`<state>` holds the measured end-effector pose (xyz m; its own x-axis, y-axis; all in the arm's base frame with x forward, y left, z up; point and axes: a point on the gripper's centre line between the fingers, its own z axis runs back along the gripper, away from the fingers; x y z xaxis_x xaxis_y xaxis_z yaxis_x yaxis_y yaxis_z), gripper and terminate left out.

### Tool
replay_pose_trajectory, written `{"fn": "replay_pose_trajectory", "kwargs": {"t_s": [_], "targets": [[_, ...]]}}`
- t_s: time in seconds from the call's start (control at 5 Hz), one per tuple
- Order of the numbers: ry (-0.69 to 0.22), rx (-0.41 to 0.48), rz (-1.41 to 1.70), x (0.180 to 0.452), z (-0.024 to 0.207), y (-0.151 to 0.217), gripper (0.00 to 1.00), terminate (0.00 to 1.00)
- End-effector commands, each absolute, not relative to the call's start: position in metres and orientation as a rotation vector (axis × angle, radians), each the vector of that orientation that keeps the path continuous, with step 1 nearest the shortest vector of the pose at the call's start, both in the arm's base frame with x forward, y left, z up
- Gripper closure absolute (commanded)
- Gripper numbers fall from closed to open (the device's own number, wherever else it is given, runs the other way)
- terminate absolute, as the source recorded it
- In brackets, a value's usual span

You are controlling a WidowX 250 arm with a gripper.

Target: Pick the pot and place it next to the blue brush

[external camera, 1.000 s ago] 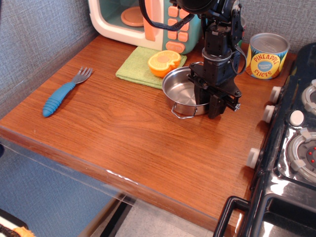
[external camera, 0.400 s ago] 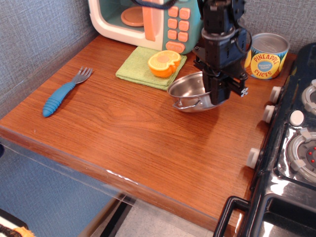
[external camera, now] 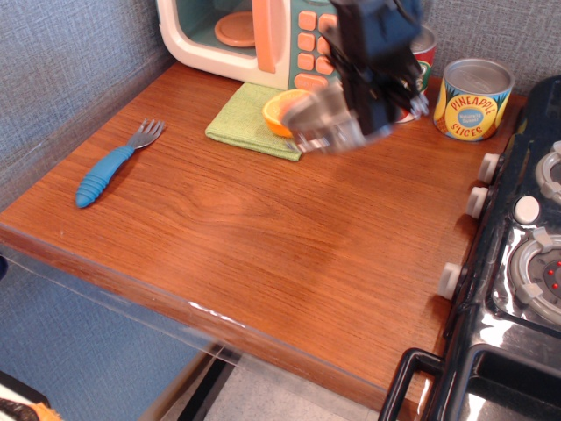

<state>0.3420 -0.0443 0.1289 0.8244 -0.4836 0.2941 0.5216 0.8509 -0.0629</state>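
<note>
The pincer (external camera: 372, 110) grips the pot (external camera: 329, 123), blurred, above the counter (external camera: 289, 246), over the orange half (external camera: 280, 110) and green cloth (external camera: 250, 118). The blue brush (external camera: 114, 164) lies well apart, left.

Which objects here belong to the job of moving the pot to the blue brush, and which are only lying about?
Belong to the job:
- pot, lifted off the table, blurred
- blue brush, on the left of the table
- claw, holding the pot

Only lying about:
- pineapple can
- orange half
- green cloth
- toy microwave
- stove
</note>
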Motion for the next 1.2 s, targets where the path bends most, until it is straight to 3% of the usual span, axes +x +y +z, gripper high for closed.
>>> {"fn": "replay_pose_trajectory", "kwargs": {"t_s": [0.0,0.4,0.6,1.0], "targets": [[-0.274,-0.051,-0.406,0.302,0.146,0.026,1.00,0.00],[-0.125,0.033,-0.382,0.257,0.081,0.060,1.00,0.00],[-0.079,0.054,-0.390,0.255,0.059,0.059,1.00,0.00],[-0.046,0.099,-0.400,0.264,0.045,0.057,1.00,0.00]]}}
